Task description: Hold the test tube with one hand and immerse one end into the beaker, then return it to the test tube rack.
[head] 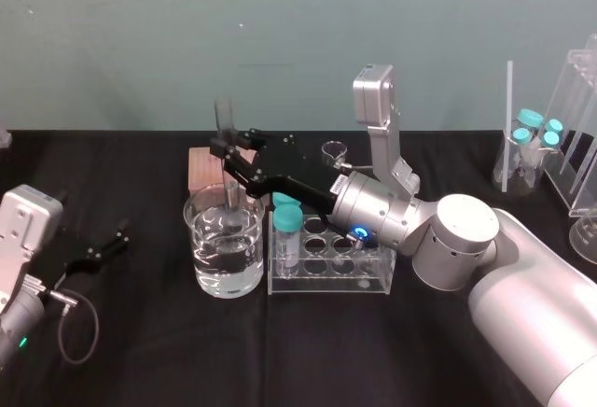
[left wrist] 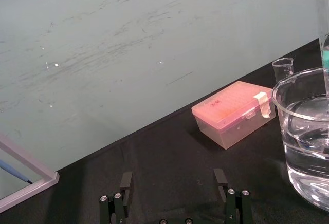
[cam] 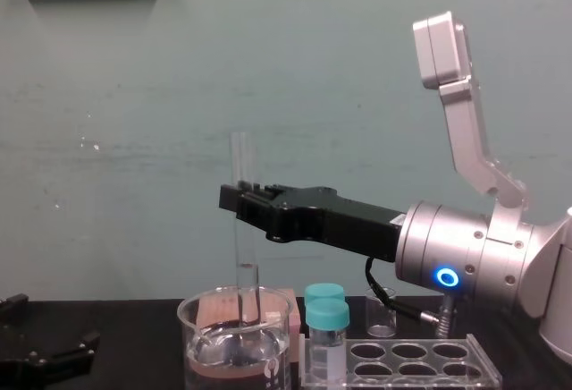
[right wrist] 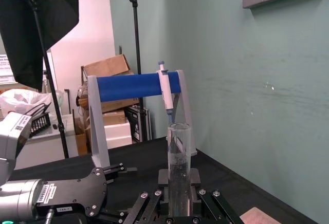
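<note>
- Right gripper (head: pixel 228 151) is mine and at work: it reaches left across the test tube rack (head: pixel 326 281) and sits above the beaker (head: pixel 210 272), well over its rim in the chest view (cam: pixel 241 200).
- Its two black fingers are closed tight on the test tube (head: pixel 225 118), pinching it around the upper half; the wrist view shows the glass standing between them (right wrist: pixel 179 152).
- I hold the tube upright (cam: pixel 245 265), open mouth up, with its rounded end down inside the beaker (cam: pixel 201 336). It reaches about the water's surface; I cannot tell how deep it goes.
- The beaker stands on the black counter (head: pixel 140 351), about half full of clear water, just left of the rack and apart from it.
- The rack (cam: pixel 420 363) holds teal-capped vials (head: pixel 286 234) in its left holes; the other holes I can see are bare.
- A pink tip box (head: pixel 203 169) sits just behind the beaker, and a tiny clear beaker (head: pixel 334 155) stands behind the rack.
- My left gripper (head: pixel 114 242) rests low at the near left, well apart from the beaker, its fingers spread wide and holding nothing (left wrist: pixel 172 183).
</note>
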Controlling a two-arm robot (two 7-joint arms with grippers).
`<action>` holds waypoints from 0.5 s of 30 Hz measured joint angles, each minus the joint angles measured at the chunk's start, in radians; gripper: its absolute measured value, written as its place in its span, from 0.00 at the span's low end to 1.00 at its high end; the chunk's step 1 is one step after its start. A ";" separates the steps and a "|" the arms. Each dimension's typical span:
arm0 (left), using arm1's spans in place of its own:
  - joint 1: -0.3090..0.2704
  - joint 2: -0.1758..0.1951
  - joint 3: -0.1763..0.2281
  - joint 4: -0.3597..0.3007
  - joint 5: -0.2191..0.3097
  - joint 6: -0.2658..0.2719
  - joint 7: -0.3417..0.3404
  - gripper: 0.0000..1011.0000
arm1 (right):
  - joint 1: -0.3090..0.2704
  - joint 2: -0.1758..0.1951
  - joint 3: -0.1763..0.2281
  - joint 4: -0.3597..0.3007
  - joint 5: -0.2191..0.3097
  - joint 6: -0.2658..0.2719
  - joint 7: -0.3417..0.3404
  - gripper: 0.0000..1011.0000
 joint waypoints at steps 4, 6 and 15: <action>0.000 0.000 0.000 0.000 0.000 0.000 0.000 0.99 | 0.003 -0.004 0.001 0.012 0.003 0.000 0.003 0.22; 0.000 0.000 0.000 0.000 0.000 0.000 0.000 0.99 | 0.003 -0.007 0.001 0.019 0.007 0.001 0.007 0.22; 0.000 0.000 0.000 0.000 0.000 0.000 0.000 0.99 | -0.005 -0.006 -0.007 0.022 0.013 0.015 0.023 0.22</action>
